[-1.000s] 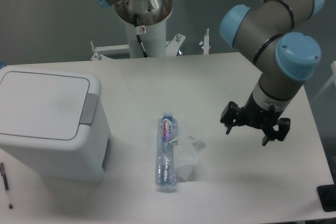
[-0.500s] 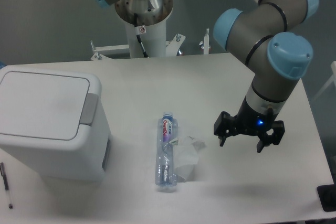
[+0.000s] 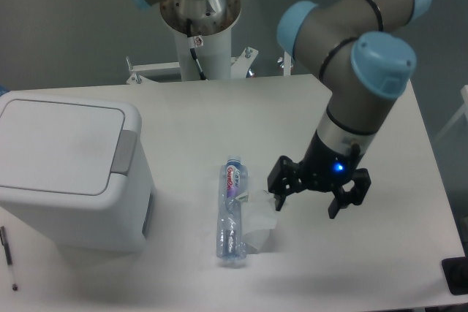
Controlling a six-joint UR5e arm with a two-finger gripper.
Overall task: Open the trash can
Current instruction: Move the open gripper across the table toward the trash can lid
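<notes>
**Closed bin at the left, arm to the right of the bottle**

A thin black pen (image 3: 8,257) lies at the left edge of the bench (image 3: 241,111), just beside the trash can (image 3: 69,173). The trash can stands on the left part of the bench, with its flat white lid (image 3: 58,145) down and the grey push-tab (image 3: 123,150) on the edge that faces the middle of the bench. I judge this facing is useful, because the tab is the part which must be pressed, and nothing covers it.

Near the middle lies 1 clear plastic bottle (image 3: 232,210) on its side, cap away from the camera. Its label is white and purple with red and blue letters, but too blurred to read. A crumpled transparent wrapper (image 3: 260,219) touches its right side.

To the right, the gripper (image 3: 319,193) hangs above the bench, pointing down, fingers apart and holding nothing. It is well apart from the trash can, so the opening is not yet begun.
</notes>
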